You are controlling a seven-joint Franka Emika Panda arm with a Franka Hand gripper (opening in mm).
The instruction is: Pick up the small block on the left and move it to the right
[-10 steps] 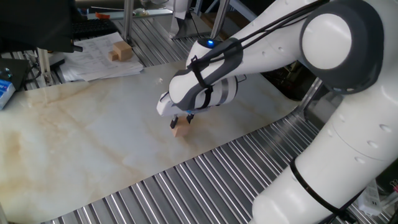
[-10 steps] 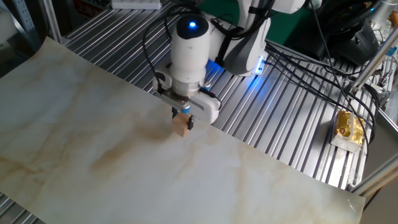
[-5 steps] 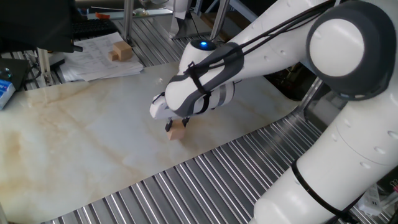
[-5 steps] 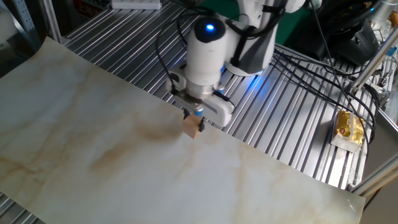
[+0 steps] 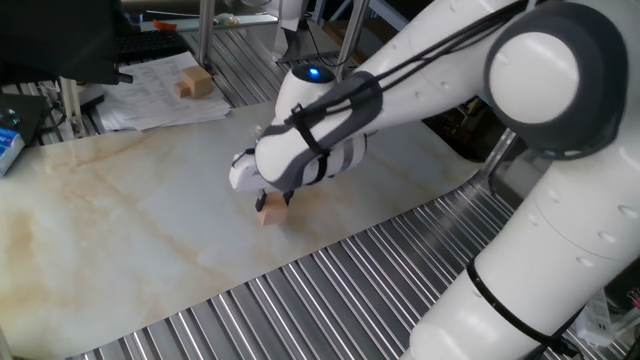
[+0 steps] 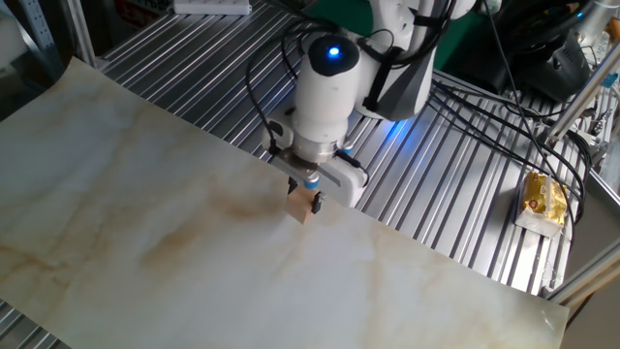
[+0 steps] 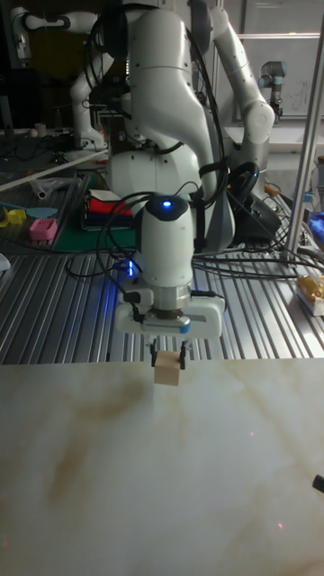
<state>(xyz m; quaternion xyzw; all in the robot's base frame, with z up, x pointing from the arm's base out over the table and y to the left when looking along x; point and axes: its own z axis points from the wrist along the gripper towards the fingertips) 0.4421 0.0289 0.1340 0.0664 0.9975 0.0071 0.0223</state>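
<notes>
Small block gripped between closed-in fingers of claw; tall fixed view alone shows a clear gap beneath it, block held just above the marbled counter, near its rear edge. Other fixed view confirms block pinched in claw. One fixed view adds a larger tan block on papers, well apart. Claw pointed straight down, white arm reaching across the counter.
</notes>
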